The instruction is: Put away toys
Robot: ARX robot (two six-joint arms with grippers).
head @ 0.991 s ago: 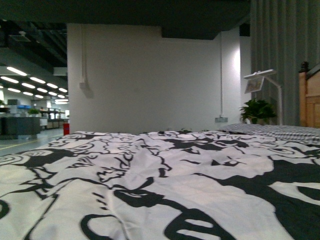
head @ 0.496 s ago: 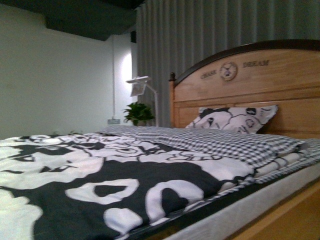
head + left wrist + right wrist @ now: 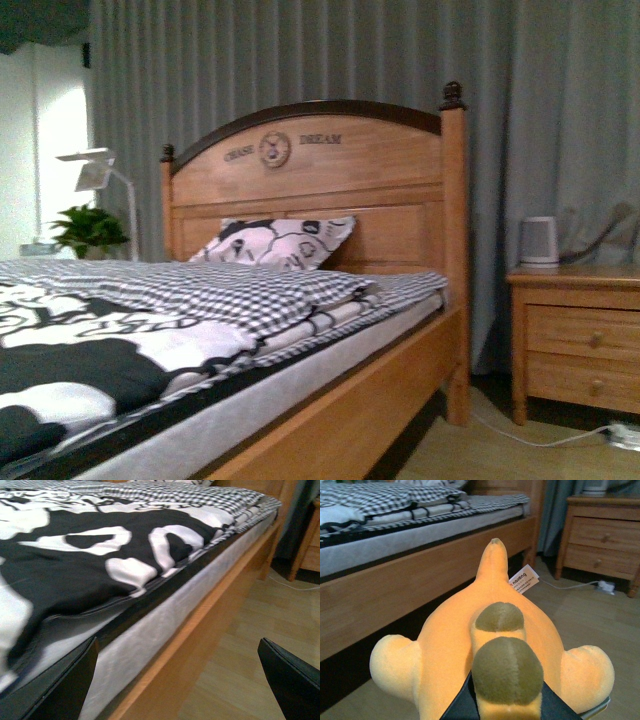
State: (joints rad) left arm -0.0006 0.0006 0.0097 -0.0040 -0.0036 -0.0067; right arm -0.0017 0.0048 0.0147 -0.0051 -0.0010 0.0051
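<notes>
orange plush toy (image 3: pixel 490 625) centre of right wrist view, right gripper (image 3: pixel 506 707) clamped on it; left gripper (image 3: pixel 175 680) spread wide, empty. carry step, seemingly; next: find storage spot.

The surface is a pale wood-plank floor (image 3: pixel 480 455). A wooden bed (image 3: pixel 400 390) stands on it, and near the headboard post stands a wooden nightstand (image 3: pixel 580 340) with two drawers. A white cable (image 3: pixel 545 441) trails over the planks below the nightstand to a power strip (image 3: pixel 625 433).
</notes>
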